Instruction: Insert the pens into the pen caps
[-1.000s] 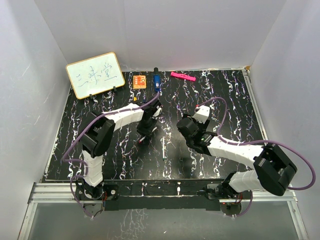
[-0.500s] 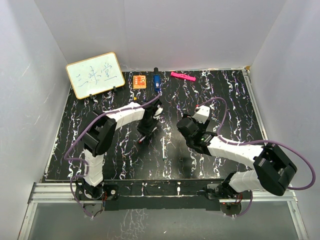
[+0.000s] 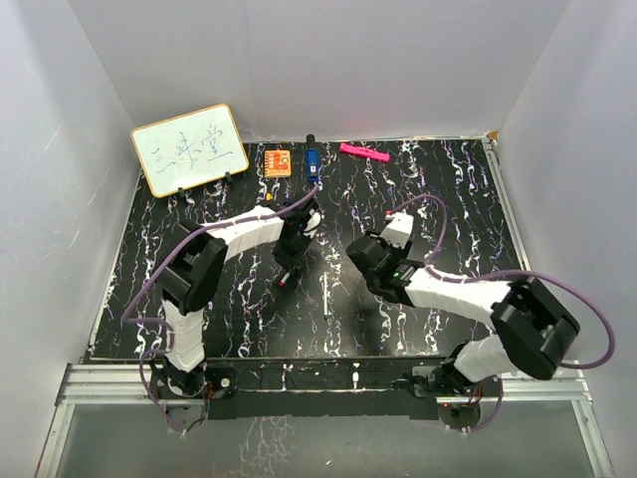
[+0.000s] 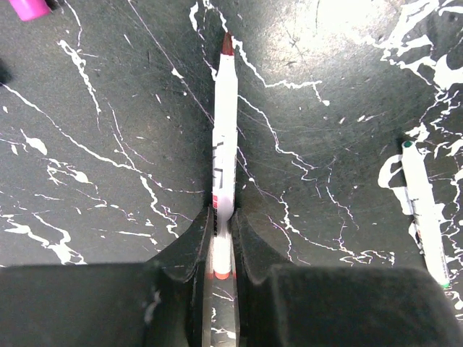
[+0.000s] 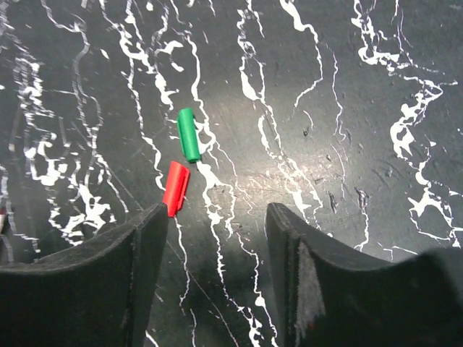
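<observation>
My left gripper is shut on a white pen with a dark red tip, which points away from it just above the black marbled table. In the top view this gripper is left of centre. A second white pen with a green tip lies on the table to its right and also shows in the top view. My right gripper is open and low over the table. A red cap lies at its left finger's tip, with a green cap just beyond it.
A pink cap end shows at the left wrist view's top left corner. A whiteboard, an orange square, a blue block and a pink bar stand along the back edge. White walls enclose the table.
My right gripper has barely moved. My left gripper has barely moved and now holds the red-tipped pen.
</observation>
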Robot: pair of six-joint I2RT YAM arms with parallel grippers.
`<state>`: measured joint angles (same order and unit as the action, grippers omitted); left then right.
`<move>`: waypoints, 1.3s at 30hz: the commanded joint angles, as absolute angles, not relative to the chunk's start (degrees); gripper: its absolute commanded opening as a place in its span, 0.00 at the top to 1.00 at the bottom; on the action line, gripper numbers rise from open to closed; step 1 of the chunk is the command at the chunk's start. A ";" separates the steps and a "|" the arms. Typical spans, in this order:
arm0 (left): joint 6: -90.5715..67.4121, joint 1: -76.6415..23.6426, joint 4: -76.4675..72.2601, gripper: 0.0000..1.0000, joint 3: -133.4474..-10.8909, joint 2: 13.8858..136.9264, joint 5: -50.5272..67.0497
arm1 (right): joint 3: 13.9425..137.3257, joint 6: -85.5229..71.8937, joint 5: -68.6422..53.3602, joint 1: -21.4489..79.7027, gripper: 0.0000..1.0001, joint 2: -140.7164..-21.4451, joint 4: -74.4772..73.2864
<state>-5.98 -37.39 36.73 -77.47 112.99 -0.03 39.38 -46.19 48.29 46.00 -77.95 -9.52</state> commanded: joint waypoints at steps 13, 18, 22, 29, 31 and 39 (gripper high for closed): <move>-5.48 -35.86 34.83 1.00 -70.73 102.76 3.60 | 50.79 -53.22 43.41 45.87 0.55 -91.19 -16.98; -6.37 -35.86 35.06 1.00 -68.58 98.03 3.34 | 53.50 -54.13 43.41 45.81 0.55 -93.75 -17.98; -6.68 -35.86 35.41 1.00 -68.18 94.66 4.10 | 55.41 -55.37 43.65 45.79 0.56 -95.50 -19.46; -6.58 -35.86 36.27 1.00 -69.40 89.13 5.36 | 57.08 -57.53 44.19 45.06 0.59 -97.38 -21.82; -6.55 -35.86 36.11 1.00 -69.43 87.63 5.90 | 57.12 -57.86 43.72 44.42 0.59 -97.53 -21.96; -7.66 -35.73 32.03 1.00 -66.40 82.40 5.15 | 56.99 -56.78 41.60 41.81 0.60 -97.65 -20.73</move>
